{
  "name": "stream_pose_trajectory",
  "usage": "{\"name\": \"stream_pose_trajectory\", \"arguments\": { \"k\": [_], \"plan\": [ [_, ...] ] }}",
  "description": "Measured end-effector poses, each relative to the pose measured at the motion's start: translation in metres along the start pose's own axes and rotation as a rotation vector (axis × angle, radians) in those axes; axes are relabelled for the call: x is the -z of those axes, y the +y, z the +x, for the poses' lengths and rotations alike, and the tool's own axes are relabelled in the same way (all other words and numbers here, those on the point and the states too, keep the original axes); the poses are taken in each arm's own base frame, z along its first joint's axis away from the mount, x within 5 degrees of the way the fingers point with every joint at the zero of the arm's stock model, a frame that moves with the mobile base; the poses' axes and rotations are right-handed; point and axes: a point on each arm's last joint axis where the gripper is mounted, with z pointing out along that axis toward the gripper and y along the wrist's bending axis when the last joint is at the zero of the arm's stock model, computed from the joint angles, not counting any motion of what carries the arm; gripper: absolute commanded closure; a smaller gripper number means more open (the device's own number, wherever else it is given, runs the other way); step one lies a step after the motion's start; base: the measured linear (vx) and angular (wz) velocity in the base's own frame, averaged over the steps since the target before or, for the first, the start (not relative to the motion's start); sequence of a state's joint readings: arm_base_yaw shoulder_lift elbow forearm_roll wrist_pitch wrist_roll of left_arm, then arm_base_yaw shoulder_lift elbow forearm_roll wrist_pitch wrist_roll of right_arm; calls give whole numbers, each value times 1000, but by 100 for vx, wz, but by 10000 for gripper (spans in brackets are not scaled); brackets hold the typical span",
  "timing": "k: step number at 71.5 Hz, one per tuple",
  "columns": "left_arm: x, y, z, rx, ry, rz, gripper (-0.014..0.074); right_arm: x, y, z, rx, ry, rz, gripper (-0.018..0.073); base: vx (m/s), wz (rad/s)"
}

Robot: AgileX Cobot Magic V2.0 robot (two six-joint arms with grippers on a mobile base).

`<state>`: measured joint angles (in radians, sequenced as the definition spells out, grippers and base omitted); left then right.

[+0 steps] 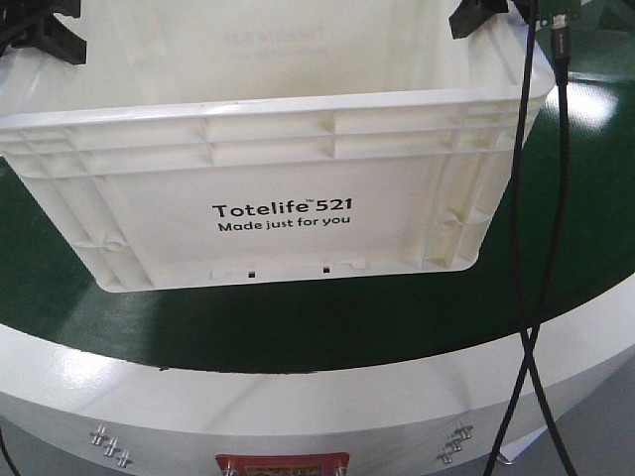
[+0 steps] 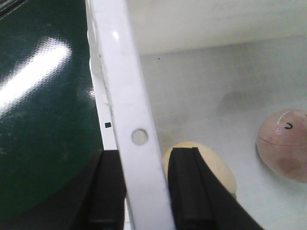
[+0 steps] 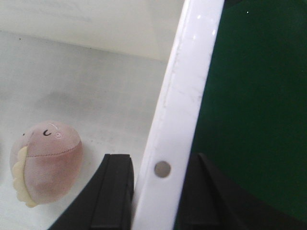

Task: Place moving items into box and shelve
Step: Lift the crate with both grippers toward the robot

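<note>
The box (image 1: 283,213) is a large white crate printed "Totelife 521", held up above the green table. My left gripper (image 2: 146,160) straddles the box rim (image 2: 129,96), one black finger (image 2: 112,184) outside and one inside, both pressed against it. My right gripper (image 3: 160,170) clamps the opposite rim (image 3: 184,96) the same way. Both show as black shapes at the box's far corners, left gripper (image 1: 45,35) and right gripper (image 1: 481,15). Inside on the box floor lie the moving items: a cream-yellow ball (image 2: 218,167) and a pink-brown ball (image 2: 285,148), the pink-brown ball (image 3: 45,163) showing its yellow seam.
The round green tabletop (image 1: 298,327) has a white edge (image 1: 298,387) at the front. Two black cables (image 1: 526,248) hang down past the box's right front corner and cross over the table edge. A red label (image 1: 283,464) sits below the edge.
</note>
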<state>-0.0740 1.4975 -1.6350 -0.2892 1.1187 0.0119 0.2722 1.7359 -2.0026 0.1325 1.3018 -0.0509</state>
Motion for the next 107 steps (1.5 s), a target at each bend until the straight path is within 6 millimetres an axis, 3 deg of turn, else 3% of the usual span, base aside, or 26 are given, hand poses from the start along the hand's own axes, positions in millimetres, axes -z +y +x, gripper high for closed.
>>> {"name": "stream_pose_trajectory", "arguments": {
  "k": [107],
  "plan": [
    [0, 0, 0, 2, -3, 1, 613, 0, 0, 0, -1, 0, 1, 570, -3, -1]
  ]
}}
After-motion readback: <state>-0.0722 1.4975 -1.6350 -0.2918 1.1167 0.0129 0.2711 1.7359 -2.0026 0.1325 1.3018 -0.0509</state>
